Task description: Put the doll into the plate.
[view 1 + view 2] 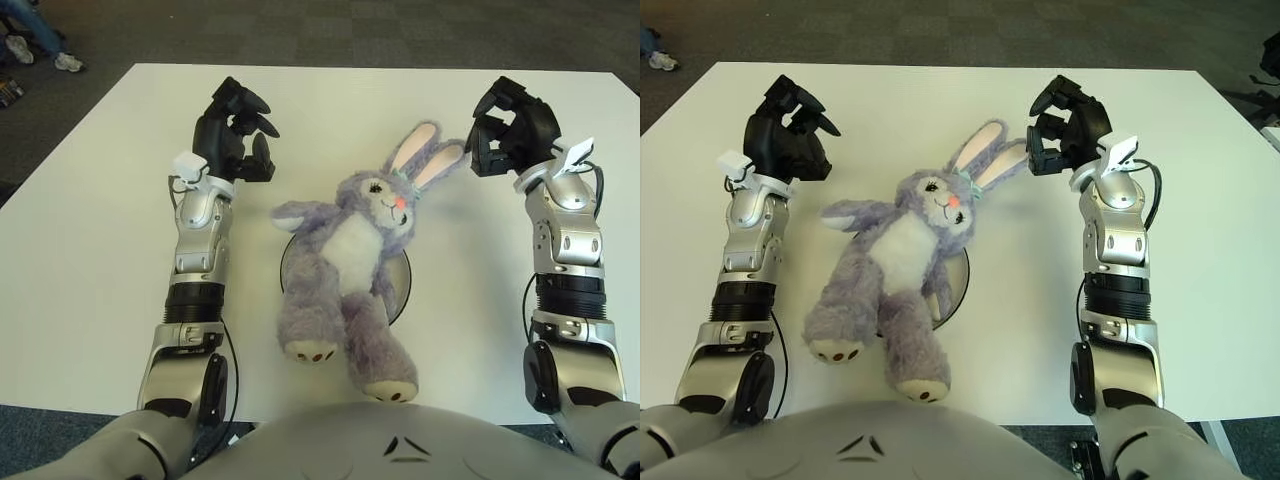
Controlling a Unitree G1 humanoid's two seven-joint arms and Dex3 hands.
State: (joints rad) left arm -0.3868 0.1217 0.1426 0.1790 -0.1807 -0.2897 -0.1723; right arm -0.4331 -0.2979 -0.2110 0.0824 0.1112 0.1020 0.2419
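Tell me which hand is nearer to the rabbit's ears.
Right. The right hand shows just right of the rabbit's ears, almost at their tips; the left hand shows well to their left, beyond the rabbit's outstretched arm.

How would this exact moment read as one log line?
doll: lying over plate | left hand: empty, beside doll | right hand: empty, by ears

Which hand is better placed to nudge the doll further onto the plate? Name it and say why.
Right. The right hand hovers beside the doll's ear; the left hand sits farther off. The doll already covers most of the plate.
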